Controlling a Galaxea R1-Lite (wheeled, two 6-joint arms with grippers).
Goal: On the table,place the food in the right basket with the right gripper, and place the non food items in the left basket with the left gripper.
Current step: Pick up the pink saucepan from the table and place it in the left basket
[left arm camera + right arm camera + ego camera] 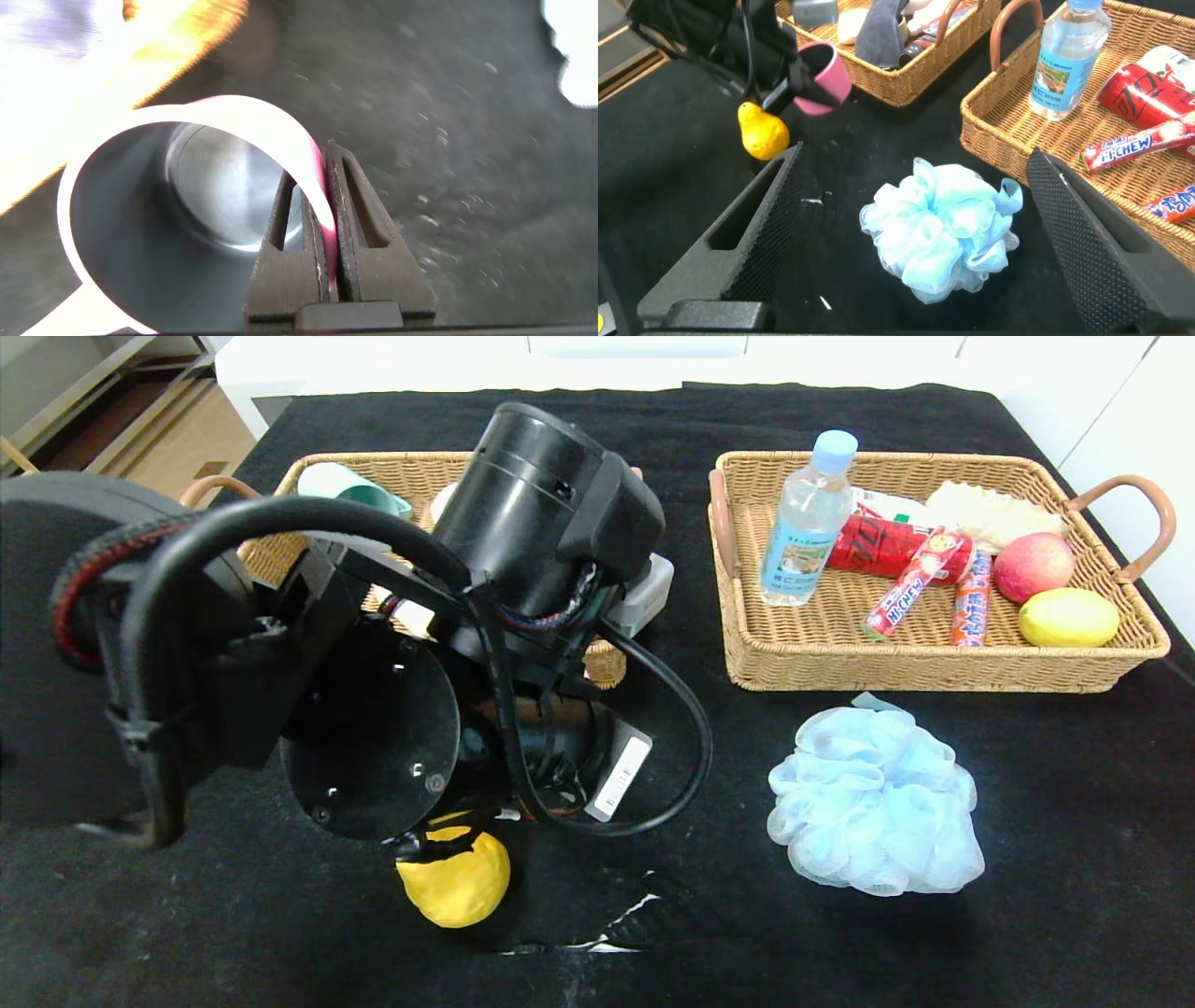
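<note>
A: Why does the left gripper (329,245) grip so narrowly?
B: Its fingers pinch the pink pot (822,78) by the rim, above the desk (1027,803), near the pear (455,877).
A: And the right gripper (915,233)?
B: Spread wide; the puff (941,229) lies at six o'clock of the right basket (934,663).

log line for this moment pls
left gripper: shut on pink pot rim, lifted | right gripper: open, held back from mesh puff | pear: on table

White cabinets (597,355) behind; wooden shelving (112,420) on the left side

The left arm (392,644) looms over the yellow pear (457,882); the blue mesh puff (873,803) lies before the right basket (934,663).
</note>
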